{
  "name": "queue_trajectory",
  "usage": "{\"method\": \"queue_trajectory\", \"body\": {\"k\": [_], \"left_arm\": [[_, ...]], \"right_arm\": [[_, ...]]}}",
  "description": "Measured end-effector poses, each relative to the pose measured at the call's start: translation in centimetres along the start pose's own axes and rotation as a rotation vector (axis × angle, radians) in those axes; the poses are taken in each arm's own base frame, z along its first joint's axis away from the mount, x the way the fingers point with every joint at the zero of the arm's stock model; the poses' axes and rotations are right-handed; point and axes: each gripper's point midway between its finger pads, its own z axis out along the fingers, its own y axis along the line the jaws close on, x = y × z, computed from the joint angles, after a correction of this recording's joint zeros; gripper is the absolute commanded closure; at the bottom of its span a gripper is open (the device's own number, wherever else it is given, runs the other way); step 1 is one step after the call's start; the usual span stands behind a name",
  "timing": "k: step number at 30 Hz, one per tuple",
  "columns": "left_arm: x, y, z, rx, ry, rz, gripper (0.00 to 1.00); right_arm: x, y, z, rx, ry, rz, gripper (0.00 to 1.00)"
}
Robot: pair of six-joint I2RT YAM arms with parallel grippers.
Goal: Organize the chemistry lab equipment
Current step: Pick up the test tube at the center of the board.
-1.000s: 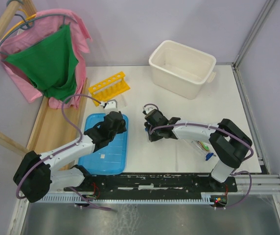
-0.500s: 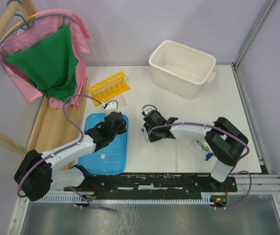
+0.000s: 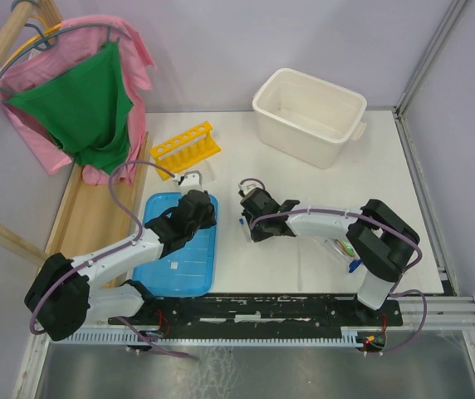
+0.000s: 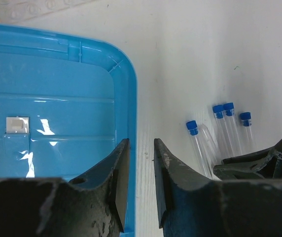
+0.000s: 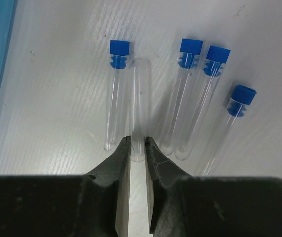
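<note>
Several clear blue-capped tubes (image 5: 188, 94) lie side by side on the white table. An uncapped clear tube (image 5: 139, 103) lies among them. My right gripper (image 5: 137, 142) has its jaws close on either side of that tube's rounded end, which lies flat on the table. In the top view the right gripper (image 3: 249, 224) is at mid-table. My left gripper (image 4: 140, 148) is narrowly open and empty. It hovers over the right rim of the flat blue lid (image 4: 57, 98), with the tubes (image 4: 225, 128) to its right. The yellow tube rack (image 3: 186, 148) stands empty at the back left.
A large white tub (image 3: 308, 104) stands at the back right. Blue- and green-tipped items (image 3: 347, 249) lie by the right arm's base. The blue lid (image 3: 175, 258) lies front left. Pink and green cloths (image 3: 80, 100) hang on a wooden frame at the left.
My right gripper has slid a little to the left, onto the tubes. My left arm has hardly moved.
</note>
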Motion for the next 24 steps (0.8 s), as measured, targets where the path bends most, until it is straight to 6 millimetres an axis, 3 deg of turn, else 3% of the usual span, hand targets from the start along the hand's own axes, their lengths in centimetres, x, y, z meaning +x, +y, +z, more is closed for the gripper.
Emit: {"method": "queue_trajectory", "body": {"k": [5,14,24], "left_arm": [[0.4,-0.9,-0.2,0.048,0.025,-0.001,0.65],[0.7,-3.5,-0.8,0.167,0.065,-0.064,0.59],[-2.3,-8.9,-4.1,0.438,0.038,-0.27,0.53]], "right_arm": [[-0.7,0.3,-1.6,0.01,-0.045,-0.014,0.87],[-3.1,3.1,-8.4,-0.042,-0.275,-0.086,0.85],[0.7,2.1,-7.6,0.045,-0.283,-0.168,0.84]]}}
